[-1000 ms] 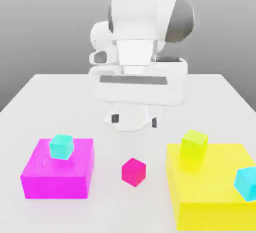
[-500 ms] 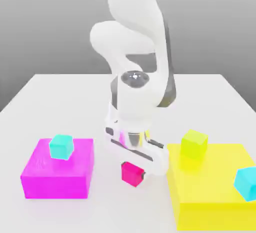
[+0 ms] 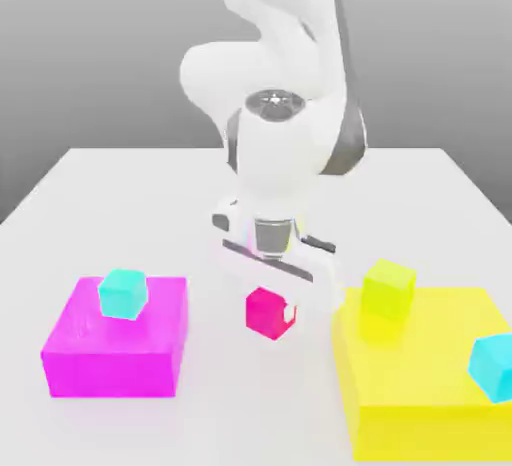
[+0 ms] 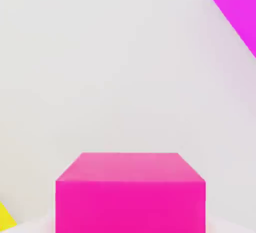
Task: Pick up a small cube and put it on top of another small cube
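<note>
Clearly, the claw (image 3: 270, 311) is pinching the red cube (image 3: 264, 314), tipped downward just in front of the arm's white hand (image 3: 280, 269). The cube is a plain, sharp-edged little block: deep crimson-red in the exterior view, with a pale fingertip (image 3: 290, 313) against its side towards the exterior view's right. In the hand view it turns hot pink, its nearer face evenly saturated and its other visible face softer and duller, with no markings on either. It sits between the two big blocks, apart from both. Towards the exterior view's left is the magenta block (image 3: 112, 374), with a turquoise cube (image 3: 123, 294) resting on top. Towards the exterior view's right, the yellow block (image 3: 430, 432) bears a lime cube (image 3: 389, 289) and, near the picture's edge, a cyan cube (image 3: 494, 367). Beneath everything spreads the pale table (image 3: 250, 414).
</note>
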